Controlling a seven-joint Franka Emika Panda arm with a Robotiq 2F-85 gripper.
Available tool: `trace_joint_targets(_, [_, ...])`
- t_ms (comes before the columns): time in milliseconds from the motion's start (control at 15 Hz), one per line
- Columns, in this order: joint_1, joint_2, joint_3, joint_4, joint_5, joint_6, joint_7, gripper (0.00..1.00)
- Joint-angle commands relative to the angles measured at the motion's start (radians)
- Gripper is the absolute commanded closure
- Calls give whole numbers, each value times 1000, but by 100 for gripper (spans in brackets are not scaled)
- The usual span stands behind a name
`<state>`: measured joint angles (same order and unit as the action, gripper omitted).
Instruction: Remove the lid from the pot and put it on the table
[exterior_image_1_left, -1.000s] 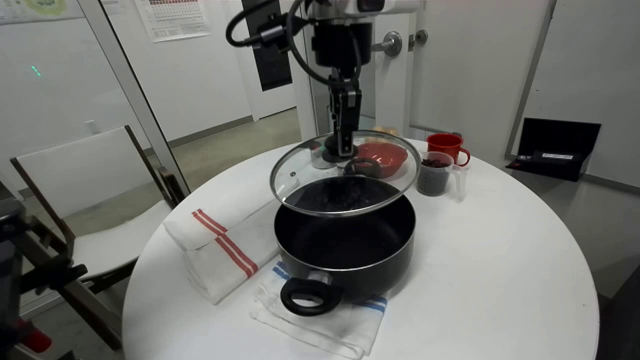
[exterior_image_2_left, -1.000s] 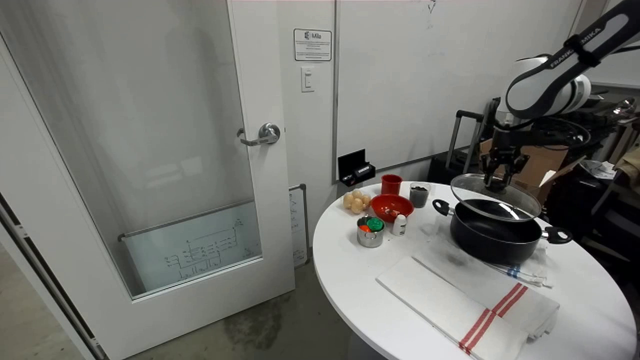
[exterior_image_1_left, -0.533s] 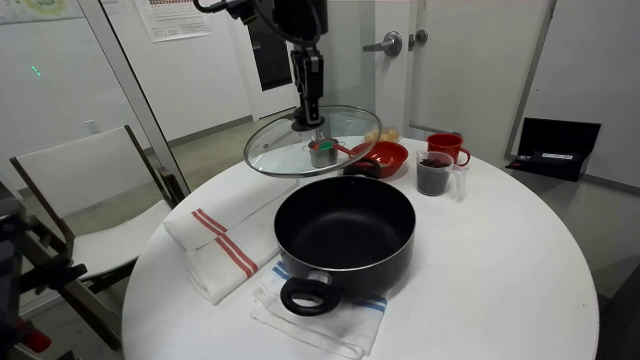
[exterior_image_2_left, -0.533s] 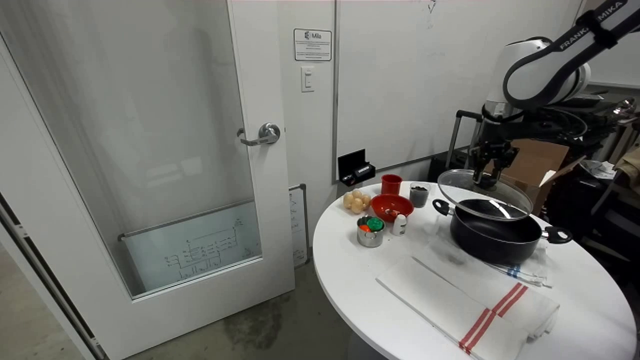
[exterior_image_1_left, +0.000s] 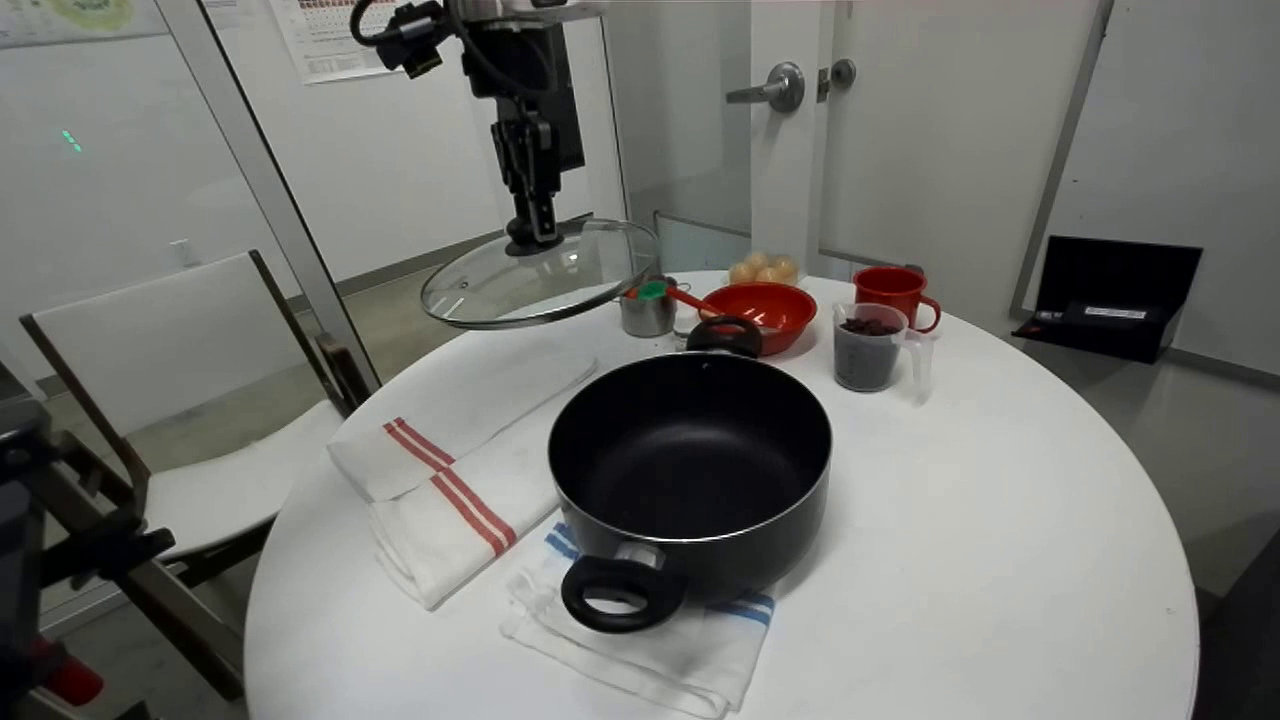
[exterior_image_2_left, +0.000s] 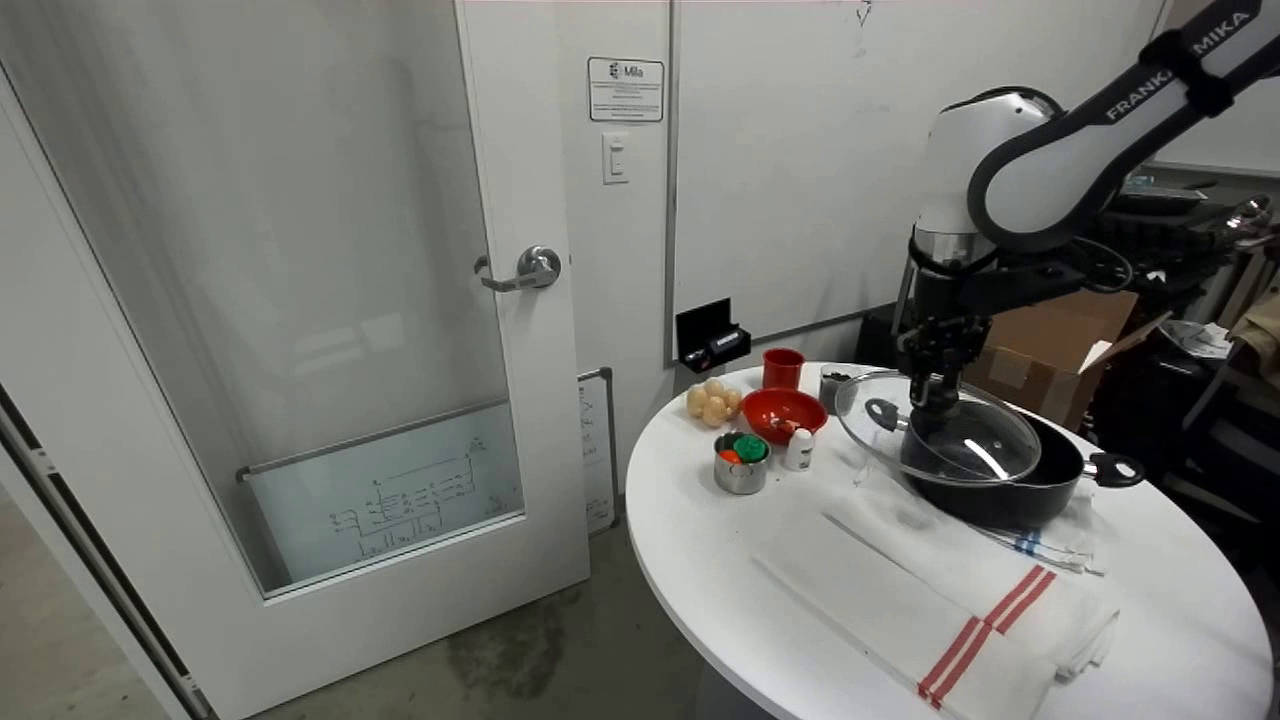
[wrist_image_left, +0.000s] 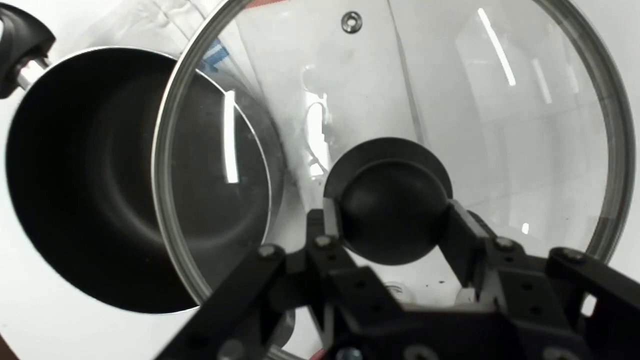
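Already the first half of the job looks done: the glass lid is off, and the black pot sits with its mouth uncovered. The jaws grip the lid's black knob, one on either side of it in the wrist view, so the lid hangs from them. It is up in the air, a little tilted by the look of both exterior views, and seems to touch neither the pot nor the white bench. In an exterior view it shows apart from the pot, over toward the far end of the folded red-striped dish towel; in the wrist view it overlaps part of the pot's mouth, though that may be only the line of sight.

What is left, I judge, is the setting-down: lower the lid to the bench, let go of the knob, back away. None of that is done yet. The likeliest spot is beside the pot, on or near that towel, but this is a guess. The steel cup, the red bowl and the small white bottle stand nearby, and a lid this wide could knock one. Tilted so, it would probably land edge first, so a slow lowering would suit.
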<state>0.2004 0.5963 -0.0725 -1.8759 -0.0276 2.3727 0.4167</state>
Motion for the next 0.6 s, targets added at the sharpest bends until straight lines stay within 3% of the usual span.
trace_joint_targets(0, [40, 86, 3, 118, -38, -54, 34, 74])
trace_joint_targets(533, [90, 303, -10, 313, -33, -64, 69, 74])
